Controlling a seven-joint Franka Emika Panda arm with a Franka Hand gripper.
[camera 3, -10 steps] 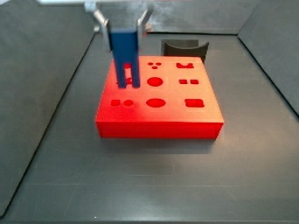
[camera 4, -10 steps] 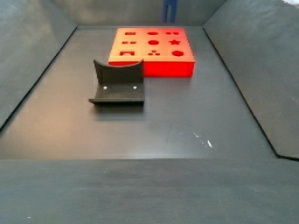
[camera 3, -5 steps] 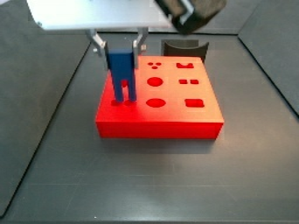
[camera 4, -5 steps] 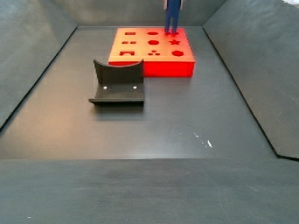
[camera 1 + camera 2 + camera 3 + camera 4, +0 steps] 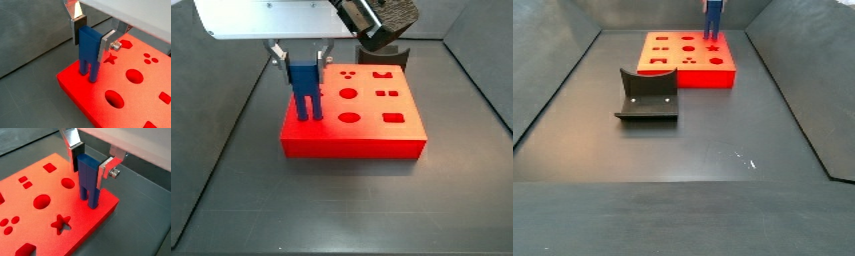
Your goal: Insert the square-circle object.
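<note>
Pincer (image 5: pixel 93 39) grips the square-circle object (image 5: pixel 87 50) by its upper end, above a corner of the red block (image 5: pixel 40 223). Object's long axis stands upright, legs down, tips at or into the block's top face; insertion depth cannot be confirmed.

Blue square-circle object (image 5: pixel 714 20) upright on red block (image 5: pixel 690 58), gripper fingertips at its upper end, fixture (image 5: pixel 647 95) nearer
</note>
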